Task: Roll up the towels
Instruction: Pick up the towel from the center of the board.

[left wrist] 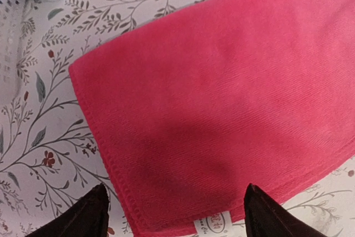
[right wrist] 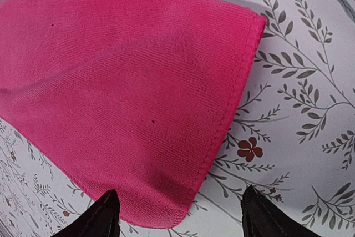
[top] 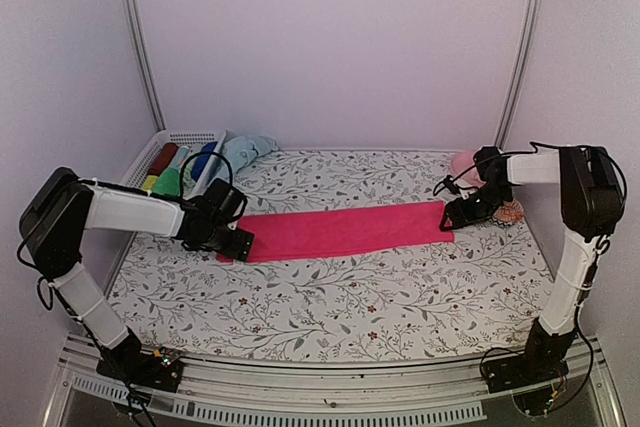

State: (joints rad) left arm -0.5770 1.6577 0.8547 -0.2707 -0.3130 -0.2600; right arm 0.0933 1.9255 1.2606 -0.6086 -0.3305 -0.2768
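Flat pink towel (top: 345,230), nothing gripped
Top view: it lies left to right mid-table, left gripper (top: 232,242) at its left end, right gripper (top: 455,217) at its right; pale blue towel (top: 248,150) far left beside the basket (top: 190,135). Left wrist: jaws spread above the towel's end. Right wrist: jaws spread over its corner

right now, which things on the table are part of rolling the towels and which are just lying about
For the job: pink towel, laid flat; pale blue towel, crumpled by the white basket; left hand and right hand, open at the pink towel's ends.
Lying about: white basket; coloured rolls inside it; pinkish thing in the far right corner, too hidden to name.
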